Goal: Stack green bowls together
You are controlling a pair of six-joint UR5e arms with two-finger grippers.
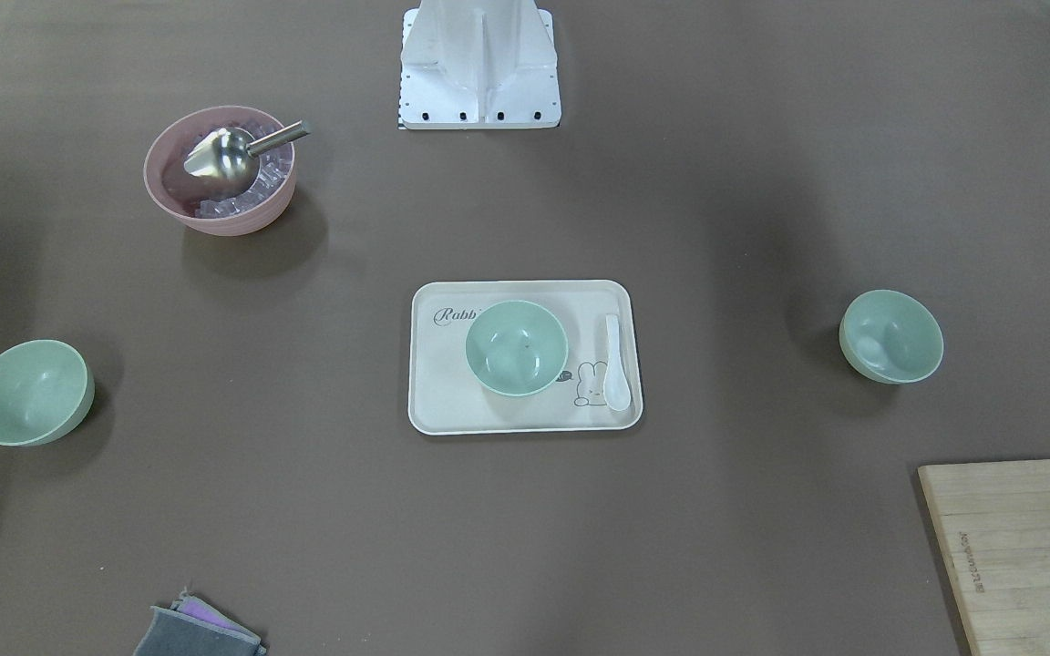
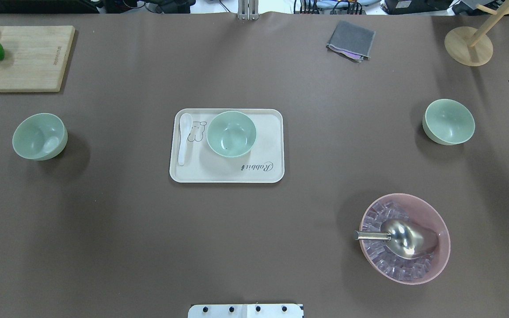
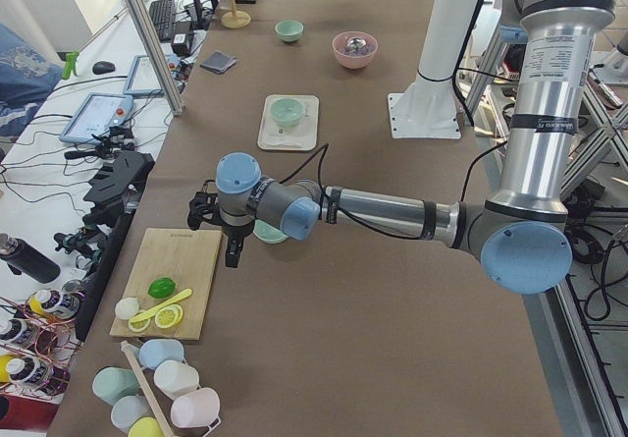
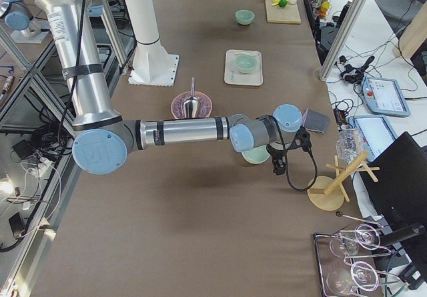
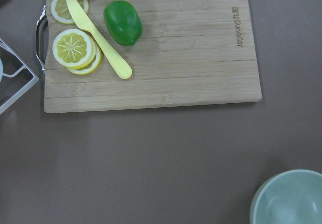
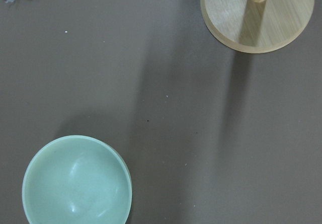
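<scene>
Three pale green bowls stand apart and upright. One green bowl is on the robot's left, one sits on the white tray, and one is on the robot's right. My left gripper hangs high over the table beside the left bowl. That bowl shows at the lower right of the left wrist view. My right gripper hangs high beside the right bowl, also in the right wrist view. Both grippers are open.
A pink bowl with ice and a metal scoop is near the robot's right. A white spoon lies on the tray. A cutting board with fruit, a grey cloth and a wooden stand are along the far edge.
</scene>
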